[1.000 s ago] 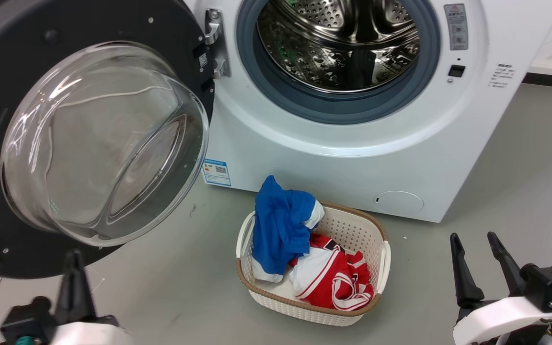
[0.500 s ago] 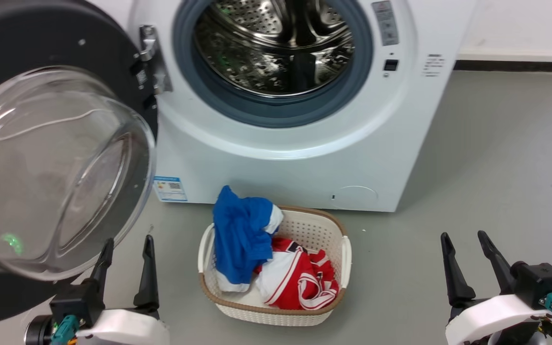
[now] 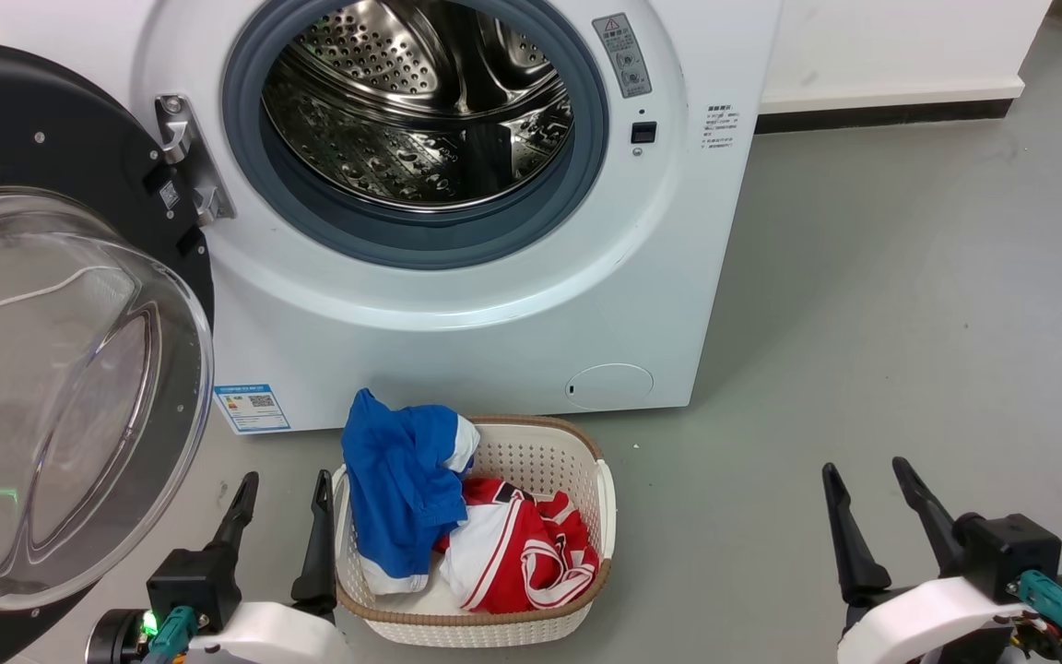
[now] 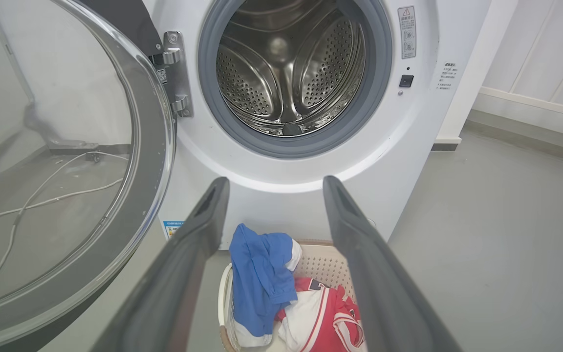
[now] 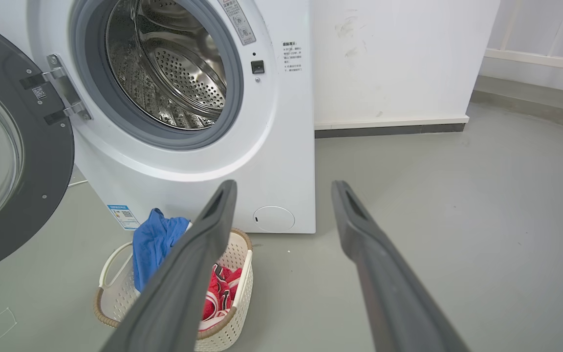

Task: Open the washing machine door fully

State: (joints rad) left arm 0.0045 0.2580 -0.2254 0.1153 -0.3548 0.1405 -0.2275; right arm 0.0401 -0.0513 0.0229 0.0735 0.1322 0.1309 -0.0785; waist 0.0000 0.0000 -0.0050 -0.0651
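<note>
The white washing machine point(image 3: 457, 323) point(image 4: 408, 142) point(image 5: 281, 161) stands ahead with its steel drum exposed. Its door point(image 3: 42, 101) point(image 4: 135, 161) point(image 5: 42, 186), a black ring with a bulging clear glass bowl, is swung wide out to the left on its metal hinge point(image 3: 185, 157). My left gripper point(image 3: 284, 480) point(image 4: 274, 183) is open and empty at the lower left, just right of the door's lower edge and apart from it. At the lower right, over bare floor, my right gripper point(image 3: 863, 468) point(image 5: 284, 186) is open with nothing in it.
A cream laundry basket point(image 3: 577, 604) point(image 4: 320, 259) point(image 5: 240, 274) with blue and red-white clothes sits on the grey floor in front of the washer, next to my left gripper. A white wall with a dark skirting point(image 3: 881, 115) runs behind at the right.
The head camera has turned and drawn back, so washer and basket slid left in the picture. My left gripper has moved sideways and opened, with both fingers showing beside the basket. The right gripper has shifted a little.
</note>
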